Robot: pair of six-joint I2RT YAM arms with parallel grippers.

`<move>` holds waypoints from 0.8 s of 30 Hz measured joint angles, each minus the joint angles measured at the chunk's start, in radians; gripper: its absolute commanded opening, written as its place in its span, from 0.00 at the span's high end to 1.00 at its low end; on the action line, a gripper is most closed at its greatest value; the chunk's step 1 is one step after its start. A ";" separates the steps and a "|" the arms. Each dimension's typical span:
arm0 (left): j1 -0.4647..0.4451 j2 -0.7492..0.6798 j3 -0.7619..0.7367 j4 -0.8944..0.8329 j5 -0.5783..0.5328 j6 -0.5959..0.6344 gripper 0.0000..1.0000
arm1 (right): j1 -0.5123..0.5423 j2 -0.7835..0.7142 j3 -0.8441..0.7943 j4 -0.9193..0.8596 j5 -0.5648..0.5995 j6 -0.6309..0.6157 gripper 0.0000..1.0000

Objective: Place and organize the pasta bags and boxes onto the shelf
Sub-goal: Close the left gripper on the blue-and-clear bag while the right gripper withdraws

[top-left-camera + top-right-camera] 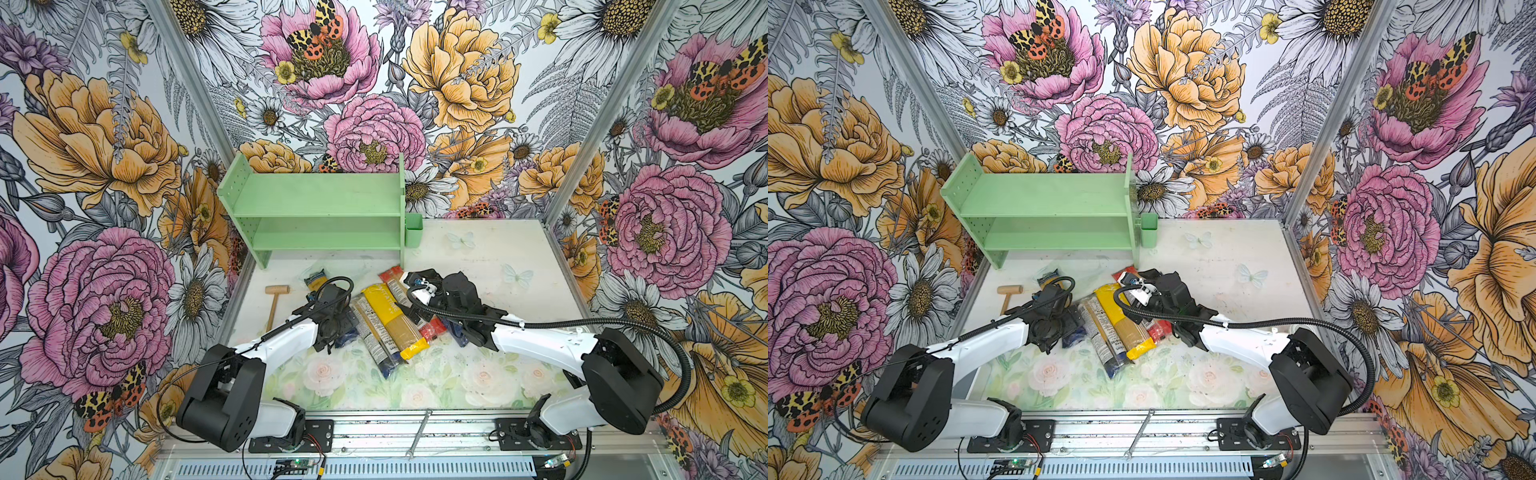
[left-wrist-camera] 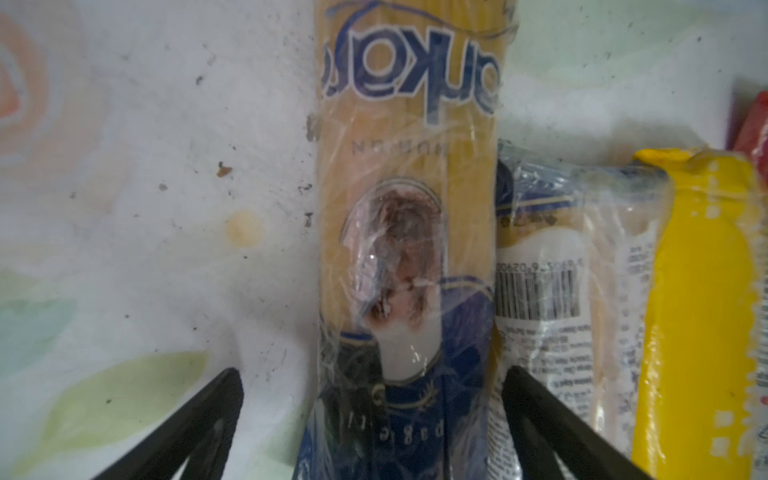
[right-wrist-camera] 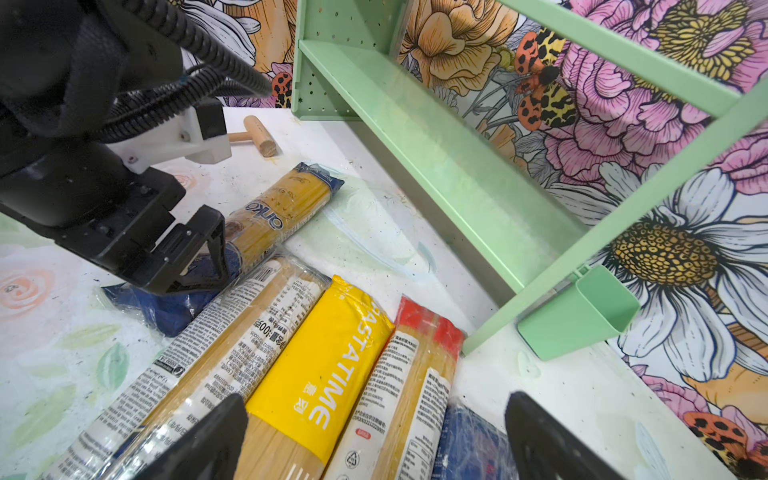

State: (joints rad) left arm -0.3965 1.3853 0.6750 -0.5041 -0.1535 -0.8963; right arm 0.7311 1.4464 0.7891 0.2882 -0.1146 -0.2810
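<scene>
We see shelf [image 1: 316,195] bare — all packs [image 1: 390,320] on table [image 1: 478,257]. Left claw [image 2: 372,374] wide, astride blue-ended bag [image 2: 407,249]; right claw [image 3: 376,399] wide, empty.

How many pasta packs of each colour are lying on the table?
Clear bags with blue ends: 2
Yellow bag: 1
Clear bag with red ends: 1
Dark blue pack, partly hidden: 1
Total: 5
</scene>
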 measured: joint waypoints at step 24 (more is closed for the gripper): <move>-0.032 0.098 0.062 -0.069 -0.091 0.002 0.32 | -0.032 -0.064 -0.107 0.065 -0.007 0.079 0.02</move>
State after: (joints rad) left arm -0.4282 1.4834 0.7368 -0.5735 -0.2443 -0.8944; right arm 0.6987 1.3827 0.6823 0.3531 -0.1215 -0.2020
